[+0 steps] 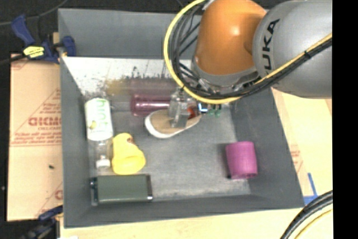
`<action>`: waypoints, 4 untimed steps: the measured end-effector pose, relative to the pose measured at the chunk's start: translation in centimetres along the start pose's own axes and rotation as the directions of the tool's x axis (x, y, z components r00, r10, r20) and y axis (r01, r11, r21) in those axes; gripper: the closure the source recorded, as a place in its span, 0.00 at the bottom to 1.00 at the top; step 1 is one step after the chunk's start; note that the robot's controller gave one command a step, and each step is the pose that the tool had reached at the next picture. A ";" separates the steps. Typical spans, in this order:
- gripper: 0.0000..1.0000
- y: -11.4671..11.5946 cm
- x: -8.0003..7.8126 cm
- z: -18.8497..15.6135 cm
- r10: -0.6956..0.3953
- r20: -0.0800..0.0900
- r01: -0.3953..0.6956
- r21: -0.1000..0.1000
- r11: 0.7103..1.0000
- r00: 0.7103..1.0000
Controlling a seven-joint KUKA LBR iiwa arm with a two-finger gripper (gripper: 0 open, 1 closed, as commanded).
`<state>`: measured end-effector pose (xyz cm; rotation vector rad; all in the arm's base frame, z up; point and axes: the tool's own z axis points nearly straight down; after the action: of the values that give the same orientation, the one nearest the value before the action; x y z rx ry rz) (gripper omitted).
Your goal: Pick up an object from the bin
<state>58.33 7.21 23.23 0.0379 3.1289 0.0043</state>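
Bin [184, 173] contents, logged from the lower edge of the frame upward: a dark flat box [121, 188] at lower left, a yellow lump [127, 157] just above it, and a magenta cylinder [241, 159] standing apart at lower right. A clear bottle [98, 120] with a white label lies along the left wall. At centre frame lies a small shoe [162, 126], pale sole toward lower left, and the gripper [180, 112] stands directly over its upper right end; whether it is spread or closed cannot be told, and contact is not confirmed. Behind it, against the far wall, lies a maroon bottle [148, 104]. Assessment of the shoe: likely light, with a soft upper that yields and a stiffer sole, not fragile. Best hold is judged to be across its narrow width at the sidewalls near the middle; a hold on the opening's rim alone may fold or tilt it.
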 end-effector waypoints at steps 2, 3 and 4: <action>1.00 -0.5 -0.5 3.7 -0.094 0.002 0.094 0.001 0.996 0.996; 1.00 3.0 -1.2 7.1 -0.037 -0.006 0.037 -0.003 0.999 0.999; 1.00 1.8 0.2 9.0 -0.180 0.003 0.180 0.001 0.984 0.984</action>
<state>58.30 9.01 14.23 -0.2454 3.1165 0.0006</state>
